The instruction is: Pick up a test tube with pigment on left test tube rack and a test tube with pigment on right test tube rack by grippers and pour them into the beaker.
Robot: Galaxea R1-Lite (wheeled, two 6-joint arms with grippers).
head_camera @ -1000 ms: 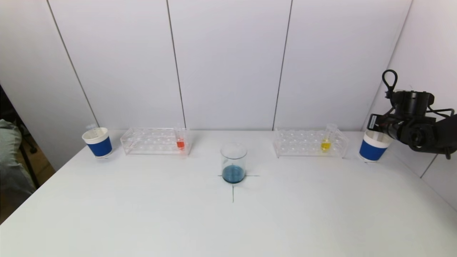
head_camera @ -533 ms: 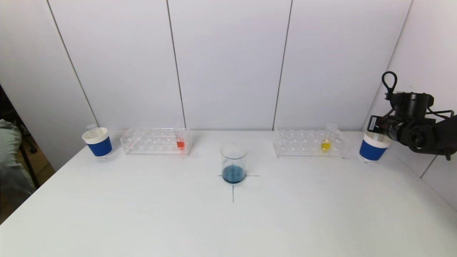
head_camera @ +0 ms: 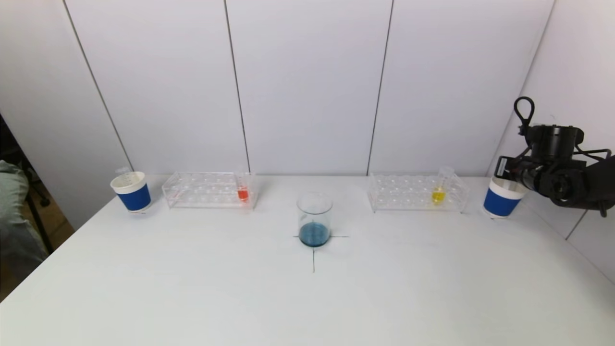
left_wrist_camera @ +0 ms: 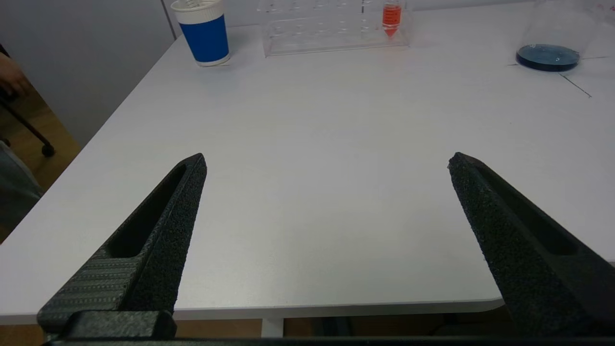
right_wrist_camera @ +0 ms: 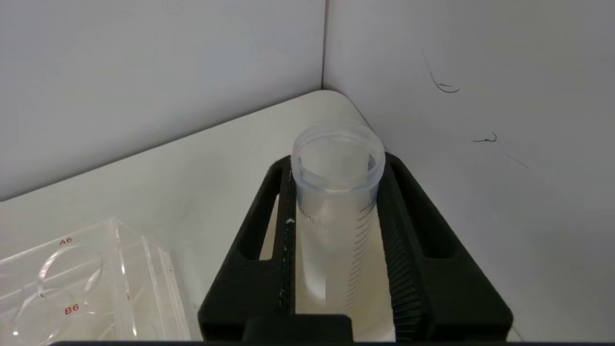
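A: What sits nearest the robot?

B: The left gripper [left_wrist_camera: 326, 163], well above the near edge of the white table [head_camera: 307, 298], its two black fingers [left_wrist_camera: 163, 230] spread wide with nothing between them.

A: And farther out?

B: At the middle of the table, on a cross mark, stands the glass beaker [head_camera: 314, 219] with dark blue liquid in its bottom. Behind it to the left is the left test tube rack [head_camera: 209, 190], clear plastic, holding a tube of red-orange pigment [head_camera: 242, 192] upright at its right end. To the right is the right test tube rack [head_camera: 417, 193], with a tube of yellow pigment [head_camera: 438, 193] standing in it near its right end.

A: The cups?

B: A blue-and-white paper cup [head_camera: 131, 191] stands left of the left rack, another [head_camera: 502, 197] right of the right rack.

A: Where is the right gripper?

B: The right gripper [right_wrist_camera: 336, 192] is up at the far right corner, just above that right-hand cup. An empty clear test tube [right_wrist_camera: 334, 211] stands upright between its fingers, which lie against both sides of the tube; whether they are pressing it or just letting go I cannot tell.
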